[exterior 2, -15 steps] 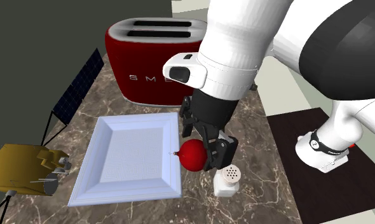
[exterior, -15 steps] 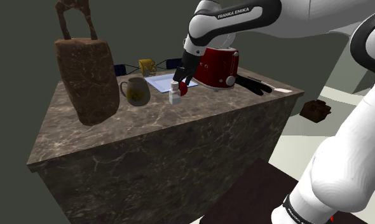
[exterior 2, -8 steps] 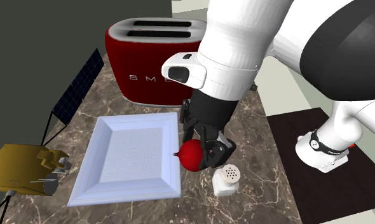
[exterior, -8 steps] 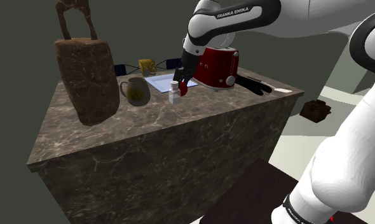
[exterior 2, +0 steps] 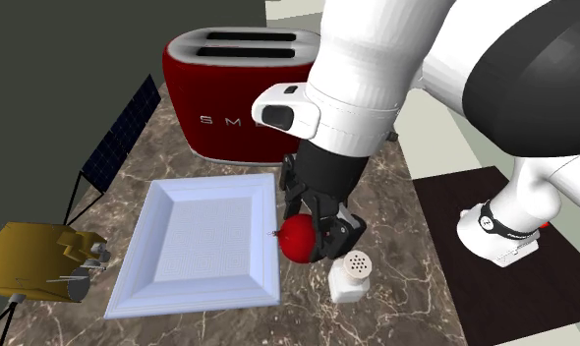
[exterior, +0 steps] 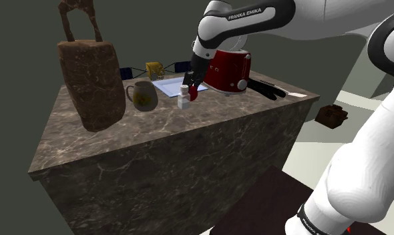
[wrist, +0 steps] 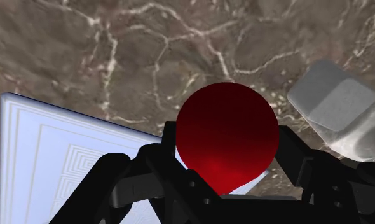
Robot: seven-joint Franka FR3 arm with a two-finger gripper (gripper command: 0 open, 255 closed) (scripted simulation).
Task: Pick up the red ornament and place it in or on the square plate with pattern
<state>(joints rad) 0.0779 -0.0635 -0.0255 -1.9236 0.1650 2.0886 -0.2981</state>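
The red ornament (exterior 2: pixel 298 239), a round ball with a small stem, is clasped between the two black fingers of my gripper (exterior 2: pixel 314 234), which is shut on it. It is just off the near right edge of the square patterned plate (exterior 2: pixel 141 267), a pale blue-white dish on the marble counter. In the wrist view the ornament (wrist: pixel 227 130) sits between the fingers of the gripper (wrist: pixel 227 162), with the plate (wrist: pixel 46 159) to one side below it. The shoulder view shows the gripper (exterior: pixel 191 90) beside the plate (exterior: pixel 167 87), in front of the toaster.
A white shaker (exterior 2: pixel 349 278) stands right beside the gripper. Behind it is a red toaster (exterior 2: pixel 229 88). A gold satellite model (exterior 2: pixel 42 260) with a solar panel (exterior 2: pixel 121 138) lies past the plate. A mug (exterior: pixel 143 97) and a tall brown sculpture (exterior: pixel 89 80) stand on the counter.
The fingers have closed onto the red ornament. It is still at the counter, by the plate's edge.
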